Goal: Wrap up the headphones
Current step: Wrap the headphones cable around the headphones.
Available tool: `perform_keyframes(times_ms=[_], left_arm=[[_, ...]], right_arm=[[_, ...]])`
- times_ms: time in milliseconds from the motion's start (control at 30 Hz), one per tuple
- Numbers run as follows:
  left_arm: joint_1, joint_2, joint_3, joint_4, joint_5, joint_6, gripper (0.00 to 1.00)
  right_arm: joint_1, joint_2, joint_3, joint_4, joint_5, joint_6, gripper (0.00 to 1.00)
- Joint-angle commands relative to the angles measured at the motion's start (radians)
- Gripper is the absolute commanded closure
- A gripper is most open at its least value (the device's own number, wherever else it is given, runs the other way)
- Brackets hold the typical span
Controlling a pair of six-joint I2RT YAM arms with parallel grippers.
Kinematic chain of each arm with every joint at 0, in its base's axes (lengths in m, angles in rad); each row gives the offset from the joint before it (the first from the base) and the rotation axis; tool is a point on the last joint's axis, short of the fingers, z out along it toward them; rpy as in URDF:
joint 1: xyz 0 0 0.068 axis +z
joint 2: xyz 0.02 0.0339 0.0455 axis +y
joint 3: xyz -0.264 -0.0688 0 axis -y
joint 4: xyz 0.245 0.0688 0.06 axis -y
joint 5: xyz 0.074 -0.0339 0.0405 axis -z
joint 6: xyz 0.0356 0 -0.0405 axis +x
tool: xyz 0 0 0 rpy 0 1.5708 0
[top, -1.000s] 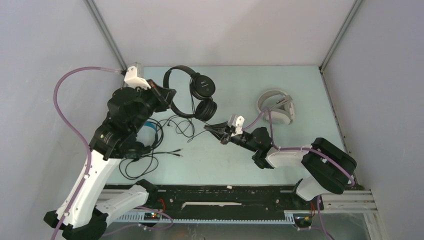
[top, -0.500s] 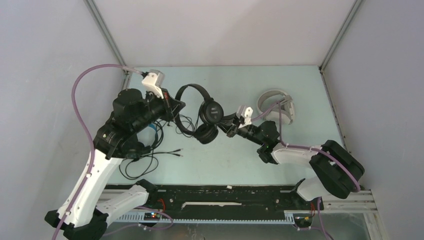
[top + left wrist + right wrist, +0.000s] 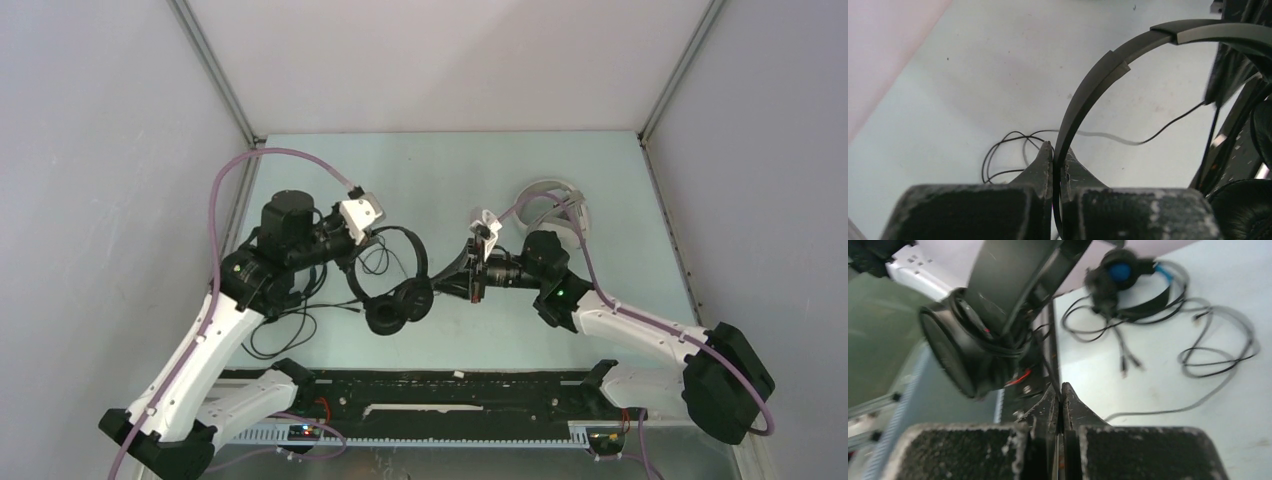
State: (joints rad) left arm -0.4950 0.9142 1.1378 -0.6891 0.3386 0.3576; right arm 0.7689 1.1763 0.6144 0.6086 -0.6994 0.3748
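Observation:
My left gripper [image 3: 349,258] is shut on the headband [image 3: 1098,75] of the slim black headphones [image 3: 398,300] and holds them above the table, earcups hanging toward the near side. In the left wrist view the band passes between my closed fingers [image 3: 1045,160]. My right gripper [image 3: 448,284] is just right of the earcups, shut on the thin black cable [image 3: 1050,375] beside an earcup [image 3: 955,352]. The black headset with blue lining [image 3: 1123,272] lies on the table with loose cable. The white headset [image 3: 545,195] lies at the back right, partly hidden by my right arm.
Loose black cable loops [image 3: 272,335] lie on the table under my left arm. More cable [image 3: 1218,355] spreads beside the blue-lined headset. The black front rail [image 3: 440,395] runs along the near edge. Grey walls [image 3: 120,150] enclose the table on three sides.
My left gripper has carried the slim black headphones from the back toward the near middle. My right gripper has swung round and now sits right beside the earcups.

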Motion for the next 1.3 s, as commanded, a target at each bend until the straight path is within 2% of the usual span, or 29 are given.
perform_keyframes(times_ms=[0,267,600,700,967,1067,1267], left_arm=[[0.003,-0.028,-0.067,0.018,0.088,0.308,1.0],[0.001,0.024,-0.053,0.02,0.076,0.466,1.0],[-0.001,0.001,-0.103,0.127,0.019,0.505,1.0],[-0.001,0.005,-0.112,0.15,-0.004,0.49,1.0],[-0.001,0.007,-0.143,0.216,-0.079,0.434,1.0],[-0.001,0.003,-0.145,0.223,-0.107,0.404,1.0],[-0.001,-0.043,-0.18,0.279,-0.149,0.285,1.0]], right_arm=[[-0.012,-0.033,0.044,-0.137,-0.164,0.176,1.0],[-0.012,0.011,0.106,-0.187,-0.289,0.278,1.0],[-0.011,0.036,0.106,0.004,-0.347,0.469,0.98],[-0.012,0.047,0.107,0.049,-0.362,0.513,0.95],[0.003,0.1,0.107,0.231,-0.366,0.644,0.94],[0.001,0.117,0.107,0.3,-0.343,0.681,0.91],[-0.012,0.149,0.163,0.316,-0.284,0.697,0.89]])
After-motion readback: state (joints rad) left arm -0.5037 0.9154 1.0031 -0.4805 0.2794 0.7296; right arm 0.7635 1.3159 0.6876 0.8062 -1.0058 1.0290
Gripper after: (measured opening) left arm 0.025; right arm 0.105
